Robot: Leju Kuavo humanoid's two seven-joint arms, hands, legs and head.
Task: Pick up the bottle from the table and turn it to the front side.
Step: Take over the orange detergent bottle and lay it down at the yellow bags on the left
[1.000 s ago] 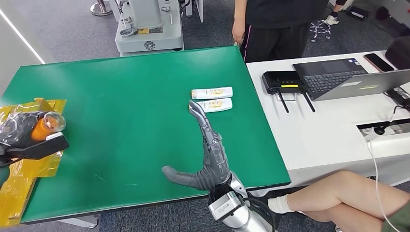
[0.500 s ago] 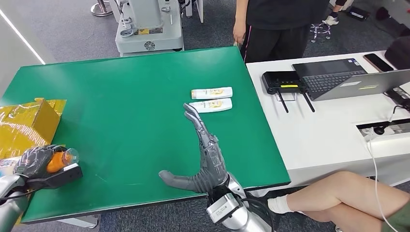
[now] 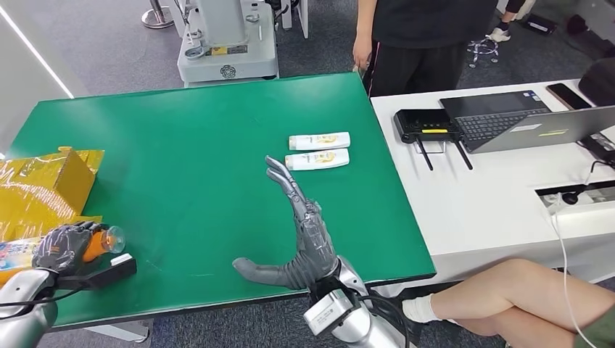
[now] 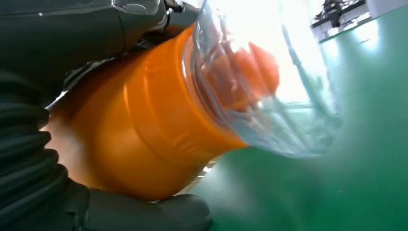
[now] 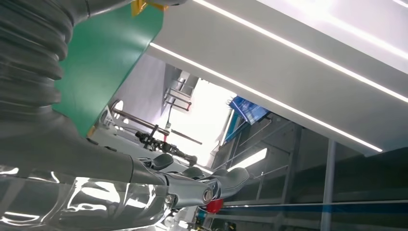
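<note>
1. One orange bottle (image 3: 93,243) is wrapped tight in your left hand (image 3: 64,248), at the green table's (image 3: 181,145) near left corner.
2. Your right hand (image 3: 301,239) holds nothing, fingers spread.
3. I think turning comes next.

Two white tubes (image 3: 319,150) are lying side by side on the green table (image 3: 181,145), with yellow wrapped boxes (image 3: 43,190) sitting at its left edge. On the neighbouring white table (image 3: 493,196), a laptop (image 3: 529,119) is standing open beside a black router (image 3: 426,123), while a person (image 3: 417,36) is standing behind.
</note>
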